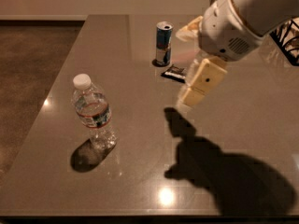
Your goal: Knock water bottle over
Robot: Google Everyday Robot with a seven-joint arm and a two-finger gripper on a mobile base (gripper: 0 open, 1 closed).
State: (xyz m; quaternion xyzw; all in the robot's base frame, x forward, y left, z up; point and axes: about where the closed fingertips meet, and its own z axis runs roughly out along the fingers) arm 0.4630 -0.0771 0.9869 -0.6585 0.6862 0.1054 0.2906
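Note:
The water bottle stands upright near the table's left front, clear and ribbed, with a white cap and a red, white and dark label band. My gripper hangs above the middle of the table, to the right of the bottle and well apart from it. Its two cream fingers are spread apart and hold nothing. The white arm comes in from the upper right. Its shadow falls on the table in front of it.
A slim blue-and-silver can stands at the back centre, with a small black packet lying just in front of it under the gripper. A dark wire basket is at the right edge. The grey table drops off to floor on the left.

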